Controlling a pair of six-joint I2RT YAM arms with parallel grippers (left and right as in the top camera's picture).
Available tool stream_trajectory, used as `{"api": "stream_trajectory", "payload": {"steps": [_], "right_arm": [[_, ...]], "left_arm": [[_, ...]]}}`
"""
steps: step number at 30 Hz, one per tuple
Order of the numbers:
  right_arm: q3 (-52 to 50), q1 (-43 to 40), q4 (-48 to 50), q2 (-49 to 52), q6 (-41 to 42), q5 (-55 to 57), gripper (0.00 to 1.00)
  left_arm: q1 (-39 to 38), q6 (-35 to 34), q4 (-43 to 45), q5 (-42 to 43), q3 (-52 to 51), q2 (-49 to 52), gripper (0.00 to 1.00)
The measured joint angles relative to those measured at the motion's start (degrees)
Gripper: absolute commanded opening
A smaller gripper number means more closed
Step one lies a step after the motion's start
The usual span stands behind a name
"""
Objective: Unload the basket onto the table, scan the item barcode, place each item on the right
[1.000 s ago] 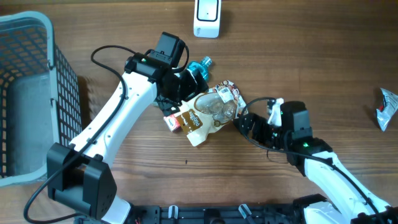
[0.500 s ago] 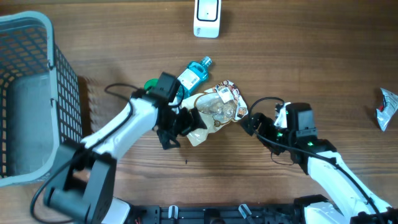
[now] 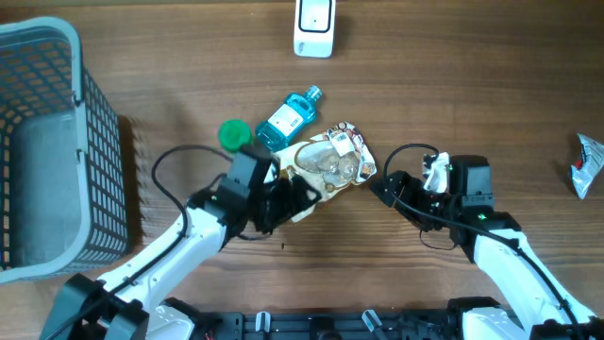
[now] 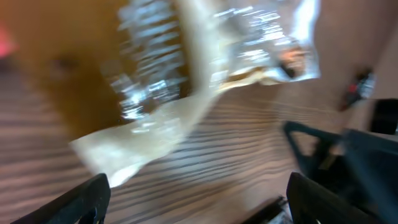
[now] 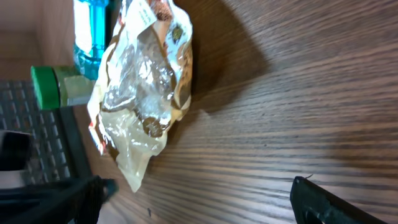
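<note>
A crinkly clear and brown snack bag point(image 3: 326, 168) lies at mid-table, also seen in the left wrist view point(image 4: 186, 68) and the right wrist view point(image 5: 146, 87). My left gripper point(image 3: 286, 200) sits low at the bag's lower-left corner, open, with the bag's corner and bare wood in view between its fingers point(image 4: 81, 199). To the right of the bag is my right gripper point(image 3: 385, 185), apart from it and open, nothing between its fingers point(image 5: 329, 202). A white scanner point(image 3: 314, 24) stands at the far edge. No barcode shows in any view.
A blue bottle point(image 3: 286, 118) and a green-capped jar point(image 3: 233, 134) lie just behind the bag. A grey basket point(image 3: 47, 142) fills the left side. A small silver packet point(image 3: 587, 162) lies at the right edge.
My left arm has swung back from over the bottle toward the near edge, uncovering the bottle and green-capped jar. The right gripper has drawn slightly right, away from the bag.
</note>
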Motion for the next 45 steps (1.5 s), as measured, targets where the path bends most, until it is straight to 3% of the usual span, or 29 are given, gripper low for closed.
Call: {"api": "stream_trajectory", "payload": {"steps": [7, 14, 18, 21, 26, 31, 33, 36, 39, 42, 45], "right_arm": [[0.00, 0.00, 0.04, 0.00, -0.07, -0.92, 0.90], [0.00, 0.00, 0.07, 0.00, 6.36, -1.11, 0.95], [0.00, 0.00, 0.07, 0.00, 8.66, -1.14, 0.94], [0.00, 0.00, 0.13, 0.00, 9.49, -1.27, 0.94], [0.00, 0.00, 0.44, 0.00, 10.03, -1.29, 0.94], [0.00, 0.00, 1.07, 0.00, 10.25, -1.29, 0.94], [0.00, 0.00, 1.11, 0.00, 10.25, -1.29, 0.94], [0.00, 0.00, 1.14, 0.00, 10.40, -1.29, 0.94], [0.00, 0.00, 1.14, 0.00, 10.47, -1.29, 0.94], [0.00, 0.00, 1.18, 0.00, 11.56, -1.29, 0.97], [0.00, 0.00, 1.18, 0.00, 13.86, -1.29, 1.00]], "left_arm": [[-0.07, -1.73, -5.84, -2.82, -2.47, 0.00, 0.95], [-0.07, -2.01, -1.95, -9.66, -2.86, 0.02, 0.99], [-0.07, -2.47, 4.79, -11.28, -3.69, 0.44, 0.98], [-0.07, -3.15, 6.93, -11.89, -3.91, 1.53, 0.82], [-0.07, -3.87, 7.17, -12.41, -4.37, 3.50, 0.95], [-0.07, -4.28, 10.78, -11.85, -4.50, 3.56, 0.96], [-0.07, -4.28, 12.41, -11.82, -4.52, 3.69, 0.92], [-0.07, -4.83, 15.93, -11.80, -4.55, 4.98, 0.76], [-0.07, -6.10, 19.47, -11.58, -4.57, 8.22, 0.73], [-0.07, -7.15, 24.41, -10.16, -4.46, 11.34, 0.64], [-0.04, -8.44, 30.25, -7.23, -4.15, 15.23, 0.64]]}}
